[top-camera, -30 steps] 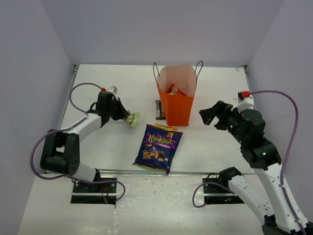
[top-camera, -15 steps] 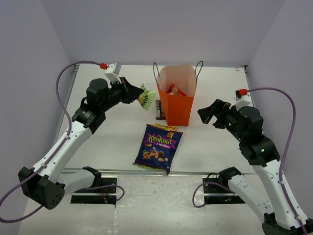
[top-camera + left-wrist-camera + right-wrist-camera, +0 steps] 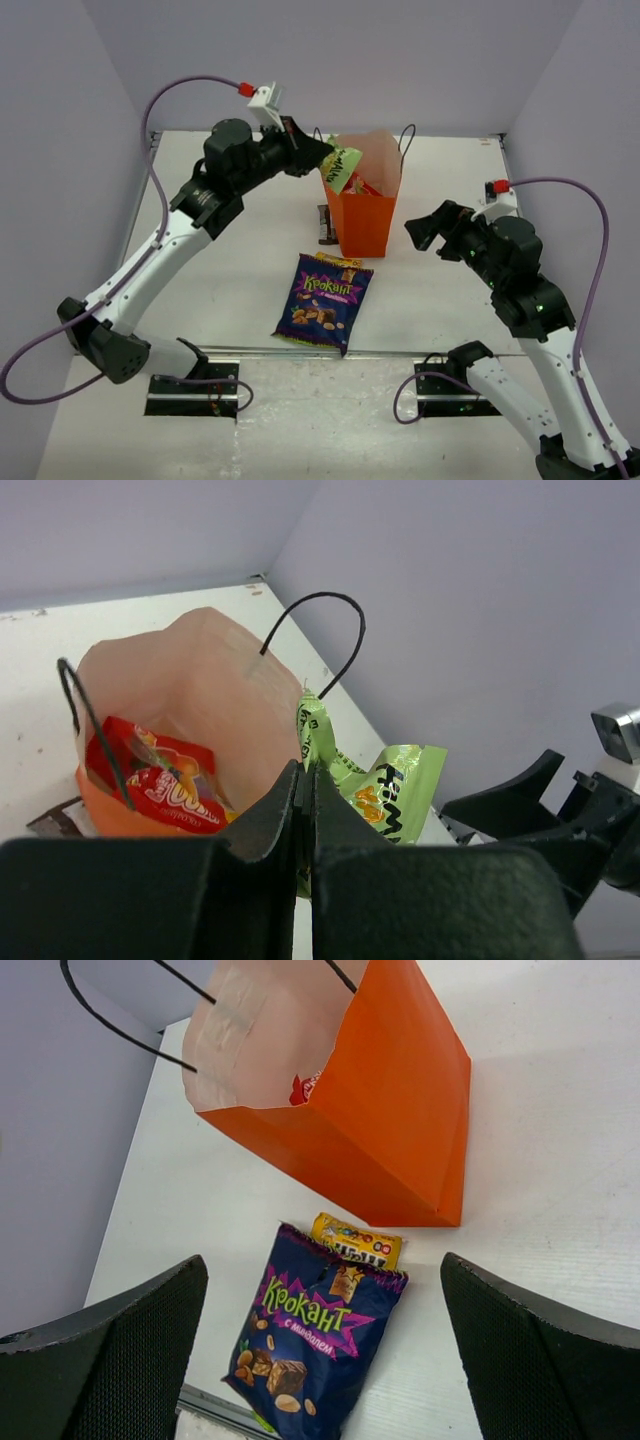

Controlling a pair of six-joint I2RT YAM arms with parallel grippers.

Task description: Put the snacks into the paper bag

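The orange paper bag [image 3: 362, 222] stands upright at the table's middle; a red snack packet [image 3: 160, 778] lies inside it. My left gripper [image 3: 322, 155] is shut on the green-yellow wrapper [image 3: 343, 165] and holds it over the bag's left rim; it also shows in the left wrist view [image 3: 392, 790]. The dark purple nut bag [image 3: 324, 303] lies flat in front of the bag, with the small yellow pack [image 3: 357, 1241] tucked under its far edge. The brown bar [image 3: 323, 225] lies at the bag's left base. My right gripper [image 3: 431, 227] is open and empty, right of the bag.
Grey walls enclose the white table [image 3: 230, 280] on three sides. The bag's black cord handles [image 3: 320, 630] stick up above its rim. The arm bases sit at the near edge.
My left arm has lifted the green-yellow wrapper from low at the table's left and carried it up and right to the bag's opening. The right arm has barely moved.
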